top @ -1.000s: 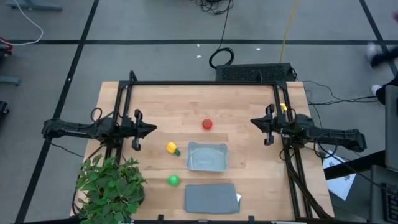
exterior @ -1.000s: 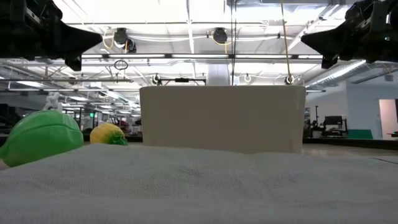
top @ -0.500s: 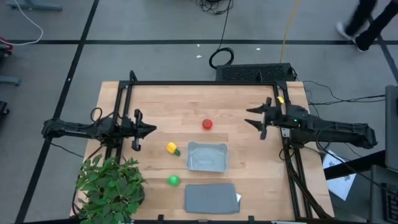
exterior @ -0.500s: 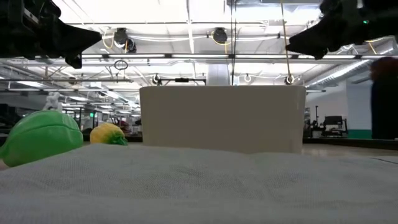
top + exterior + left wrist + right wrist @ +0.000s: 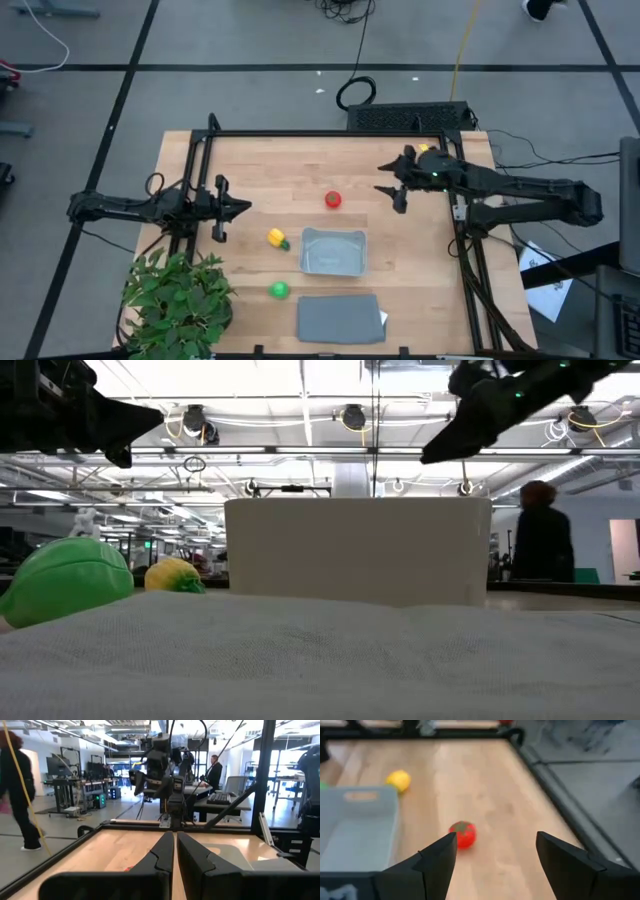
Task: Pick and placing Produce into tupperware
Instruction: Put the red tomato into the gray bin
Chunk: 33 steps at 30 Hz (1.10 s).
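Note:
A round red piece of produce (image 5: 333, 200) lies on the wooden table, beyond the far rim of the tupperware (image 5: 333, 251). A yellow piece with a green tip (image 5: 277, 238) lies left of the tupperware, and a round green piece (image 5: 279, 290) lies nearer the front. My right gripper (image 5: 386, 190) hovers open above the table, right of the red piece (image 5: 462, 834), which shows between its fingers in the right wrist view. My left gripper (image 5: 245, 208) waits shut at the table's left (image 5: 174, 851).
A leafy green plant (image 5: 180, 300) stands at the near left corner. A folded grey cloth (image 5: 340, 318) lies near the front edge, in front of the tupperware. A black frame (image 5: 330, 133) runs along the table's far edge. A person (image 5: 540, 540) stands in the room behind.
My right gripper has opened and moved toward the table's left and a little toward its far edge, closing in on the red piece. The produce and the tupperware have stayed where they were.

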Each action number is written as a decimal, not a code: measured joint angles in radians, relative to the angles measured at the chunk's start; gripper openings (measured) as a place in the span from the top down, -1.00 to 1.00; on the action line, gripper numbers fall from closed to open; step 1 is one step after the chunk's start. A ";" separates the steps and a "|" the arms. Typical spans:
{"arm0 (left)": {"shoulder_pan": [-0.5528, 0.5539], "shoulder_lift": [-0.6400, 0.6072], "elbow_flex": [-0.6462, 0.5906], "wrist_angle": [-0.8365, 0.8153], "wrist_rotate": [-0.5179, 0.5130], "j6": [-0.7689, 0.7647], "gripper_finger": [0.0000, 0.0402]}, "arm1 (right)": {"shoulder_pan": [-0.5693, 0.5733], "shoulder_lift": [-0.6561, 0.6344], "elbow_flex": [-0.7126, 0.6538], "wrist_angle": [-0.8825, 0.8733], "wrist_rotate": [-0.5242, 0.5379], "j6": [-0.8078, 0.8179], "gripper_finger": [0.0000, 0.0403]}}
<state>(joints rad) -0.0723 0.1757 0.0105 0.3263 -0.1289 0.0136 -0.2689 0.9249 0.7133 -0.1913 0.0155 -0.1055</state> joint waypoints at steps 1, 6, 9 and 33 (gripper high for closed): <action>0.000 0.000 0.000 0.000 0.000 0.001 0.87 | -0.004 0.029 0.024 -0.015 -0.018 -0.006 -0.32; 0.000 0.000 0.000 0.000 -0.002 0.003 0.87 | -0.026 0.163 0.151 -0.090 -0.098 -0.020 -0.32; 0.000 0.000 0.000 0.000 -0.002 0.003 0.87 | -0.027 0.241 0.235 -0.169 -0.101 -0.049 -0.32; 0.000 0.001 0.000 -0.001 -0.003 0.004 0.87 | -0.011 0.807 0.957 -0.825 -0.107 -0.196 -0.40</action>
<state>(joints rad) -0.0723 0.1764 0.0105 0.3256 -0.1318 0.0174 -0.2794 1.7314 1.6708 -1.0159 -0.0917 -0.3019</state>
